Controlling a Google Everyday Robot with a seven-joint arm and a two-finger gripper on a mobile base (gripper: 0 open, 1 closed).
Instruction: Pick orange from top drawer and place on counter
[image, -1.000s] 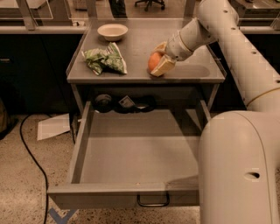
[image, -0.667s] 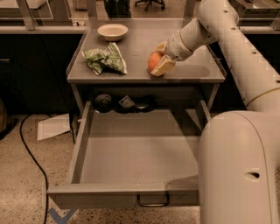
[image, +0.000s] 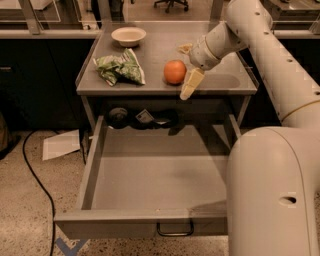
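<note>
The orange (image: 174, 71) rests on the grey counter (image: 155, 47), near its front edge. My gripper (image: 186, 71) is just to the right of the orange, open, with one beige finger (image: 191, 84) hanging over the counter's front edge and the other finger (image: 185, 48) behind the orange. The fingers do not grip the fruit. The top drawer (image: 155, 172) is pulled wide open below the counter, with its loop handle (image: 175, 229) at the front.
A beige bowl (image: 128, 35) stands at the counter's back left and a green snack bag (image: 120, 69) lies left of the orange. Dark items (image: 142, 118) sit at the drawer's back. A cable (image: 35, 175) and paper (image: 60, 144) lie on the floor at left.
The gripper was closed around the orange; now its fingers have spread and it has drawn slightly right, leaving the orange resting on the counter.
</note>
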